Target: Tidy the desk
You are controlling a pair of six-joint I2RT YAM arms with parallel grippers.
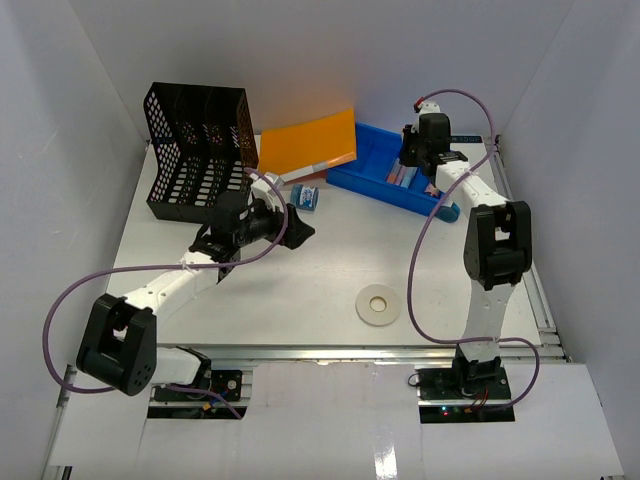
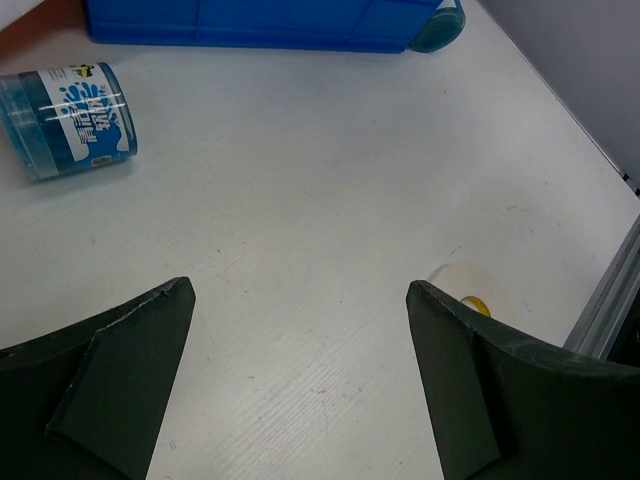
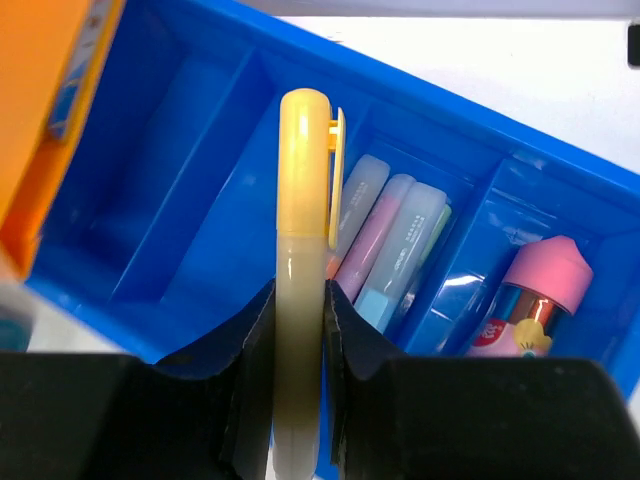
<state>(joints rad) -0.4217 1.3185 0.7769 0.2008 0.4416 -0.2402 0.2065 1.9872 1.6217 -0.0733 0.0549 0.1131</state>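
Note:
The desk (image 1: 300,290) is a large white tabletop. My right gripper (image 1: 421,150) hangs over the blue tray (image 1: 372,163) at the back right, shut on a yellow highlighter (image 3: 301,230) that points over the tray's compartments (image 3: 190,190). Several pastel highlighters (image 3: 385,235) and a pink glue stick (image 3: 535,295) lie in the tray. My left gripper (image 1: 297,226) is open and empty, well above the desk (image 2: 300,200). A small blue jar (image 1: 307,197) lies on its side in front of it, also in the left wrist view (image 2: 70,118).
A black file rack (image 1: 200,150) stands at the back left. An orange folder (image 1: 308,140) lies beside the tray. A white tape roll (image 1: 379,305) lies front centre, partly behind my finger (image 2: 462,285). A second blue jar sits by the tray's right end.

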